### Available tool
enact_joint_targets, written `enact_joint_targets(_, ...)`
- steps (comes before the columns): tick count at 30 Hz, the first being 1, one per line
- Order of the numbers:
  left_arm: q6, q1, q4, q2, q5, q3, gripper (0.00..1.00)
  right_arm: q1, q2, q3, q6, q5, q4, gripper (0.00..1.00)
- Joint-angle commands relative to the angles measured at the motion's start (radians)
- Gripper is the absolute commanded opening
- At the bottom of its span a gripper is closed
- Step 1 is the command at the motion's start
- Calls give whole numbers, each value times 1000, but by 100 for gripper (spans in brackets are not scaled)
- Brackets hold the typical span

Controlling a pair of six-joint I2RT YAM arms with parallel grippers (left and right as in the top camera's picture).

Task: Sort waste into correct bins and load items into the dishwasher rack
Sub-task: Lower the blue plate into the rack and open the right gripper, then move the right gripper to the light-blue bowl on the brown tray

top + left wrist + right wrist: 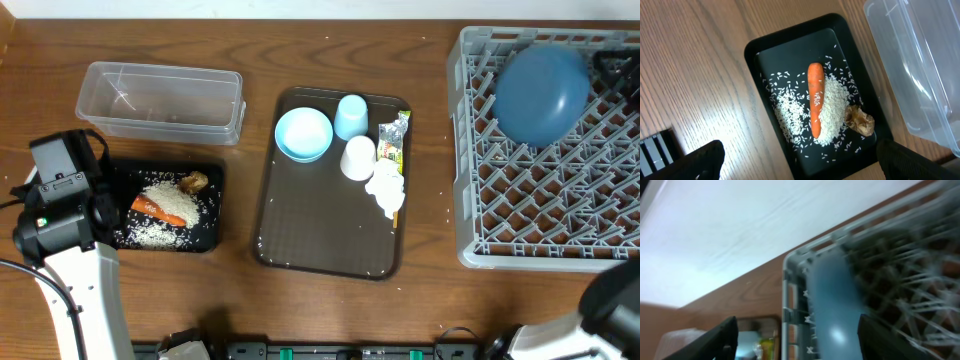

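Observation:
The big blue dish (541, 95) leans on edge among the pegs of the grey dishwasher rack (470, 200). My right gripper (810, 342) hovers open just over the dish (832, 305), its jaws apart and not touching it. On the black tray (205, 240) lie an orange carrot (815, 97), white rice (832, 107) and a brown lump (860, 121). My left gripper (810, 167) hangs open above that tray's near end, holding nothing. The clear tub (160, 100) stands behind the tray.
A dark brown serving tray (320, 230) in the middle carries a pale bowl (303, 133), a light-blue cup (351, 116), a white cup (358, 158), a green-silver wrapper (394, 140) and a crumpled napkin (385, 187). My left arm (60, 200) stands left of the black tray.

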Motion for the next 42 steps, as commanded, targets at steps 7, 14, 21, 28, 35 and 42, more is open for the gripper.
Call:
enact_joint_targets(7, -9, 5, -3, 0, 3, 21, 98, 113, -262, 13, 18, 263, -74, 73)
enact_joint_targets(14, -9, 5, -3, 0, 3, 21, 98, 344, -315, 13, 24, 262, -124, 77)
enact_joint_targets(21, -9, 5, -3, 0, 3, 21, 98, 719, -247, 13, 1, 293, -106, 95)
enact_joint_targets(28, -9, 5, -3, 0, 3, 21, 98, 1052, -16, 13, -210, 533, 3, 96)
enact_joint_targets(35, -9, 5, -3, 0, 3, 21, 98, 1248, 242, 13, -329, 764, 69, 96)
enact_joint_targets(42, -9, 5, -3, 0, 3, 21, 98, 1315, 406, 13, -352, 805, 129, 96)
